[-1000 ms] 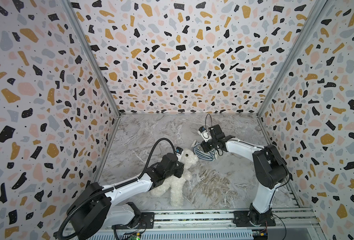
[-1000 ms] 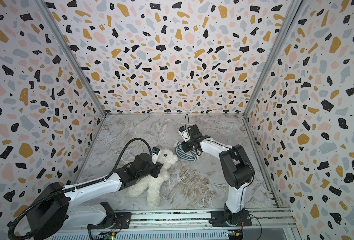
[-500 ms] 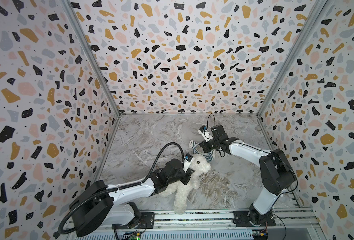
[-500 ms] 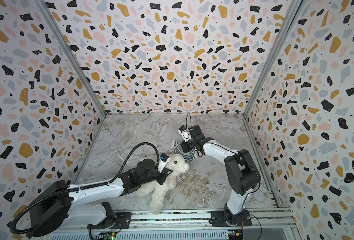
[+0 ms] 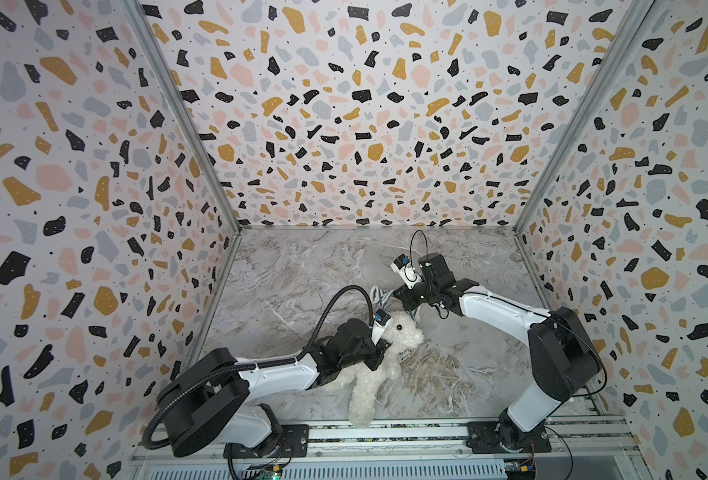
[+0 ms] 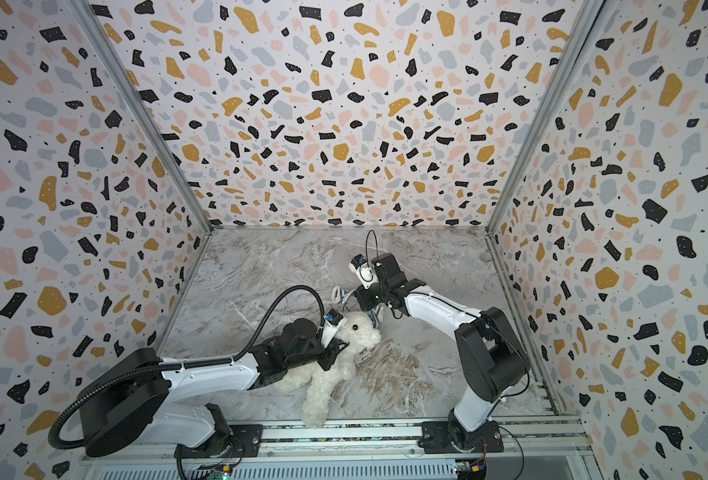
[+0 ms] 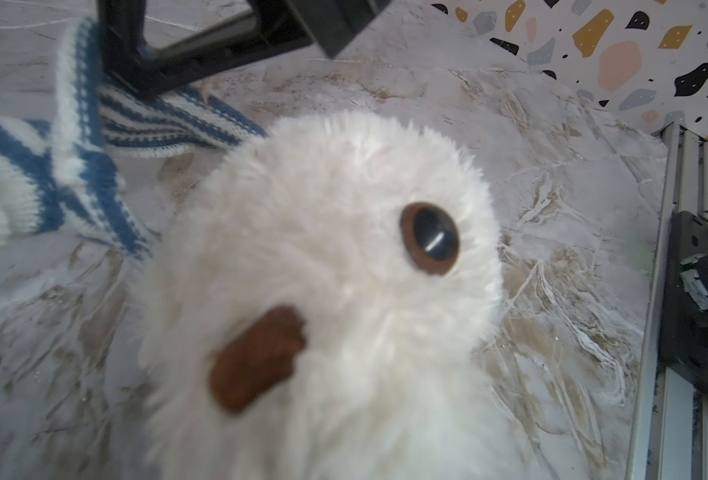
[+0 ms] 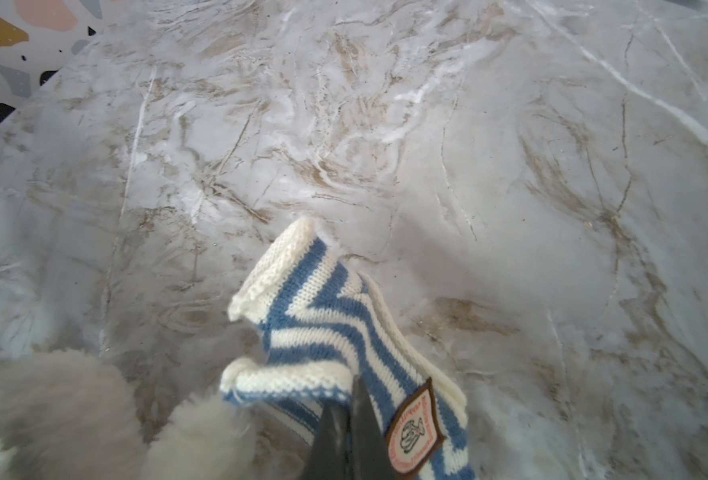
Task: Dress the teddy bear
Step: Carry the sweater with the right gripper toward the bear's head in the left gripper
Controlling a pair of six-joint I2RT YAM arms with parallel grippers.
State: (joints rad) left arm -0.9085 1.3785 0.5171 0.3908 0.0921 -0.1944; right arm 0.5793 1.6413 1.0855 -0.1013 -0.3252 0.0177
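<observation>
Fluffy white plush teddy bear (image 5: 404, 334), foot at marble table's (image 5: 302, 266) front edge, left jaws clamping it, right jaws pinching blue-striped shirt (image 8: 323, 324)

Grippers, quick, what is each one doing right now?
Left gripper: closed, holding the bear by its neck.
Right gripper: closed, pinching the shirt.

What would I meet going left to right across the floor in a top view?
Left arm's white forearm → fluffy white plush teddy bear → right arm's white forearm → right arm's black elbow housing.
</observation>
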